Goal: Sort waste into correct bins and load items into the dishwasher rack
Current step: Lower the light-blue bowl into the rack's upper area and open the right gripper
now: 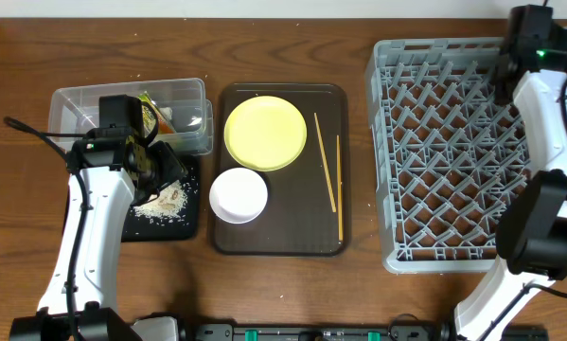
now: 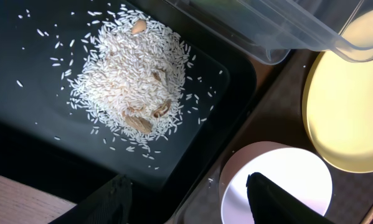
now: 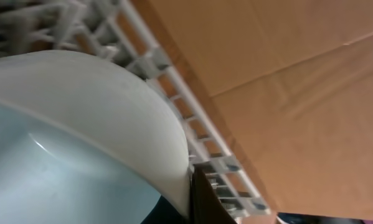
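Note:
The rice-like scraps point(image 2: 130, 81) lie heaped in the black tray point(image 2: 24, 124), also seen from overhead point(image 1: 162, 201). My left gripper point(image 2: 189, 199) is open and empty, above the tray's edge beside the white bowl point(image 2: 286, 180); from overhead it is over the tray point(image 1: 160, 166). The snack wrapper point(image 1: 155, 114) lies in the clear tub point(image 1: 75, 104). The yellow plate point(image 1: 265, 133), the white bowl point(image 1: 239, 195) and two chopsticks point(image 1: 326, 161) sit on the brown serving tray. My right gripper point(image 3: 195, 199) is shut on the rim of the light blue bowl point(image 3: 80, 124), over the far right of the rack point(image 1: 444, 152). The cup is out of view.
The brown serving tray point(image 1: 292, 227) lies between the bins and the rack. The clear tub's corner point(image 2: 279, 31) overhangs the black tray's far edge. The rack's lattice wall point(image 3: 198, 124) runs right beside the held bowl. The right arm point(image 1: 548, 104) spans the rack's right side.

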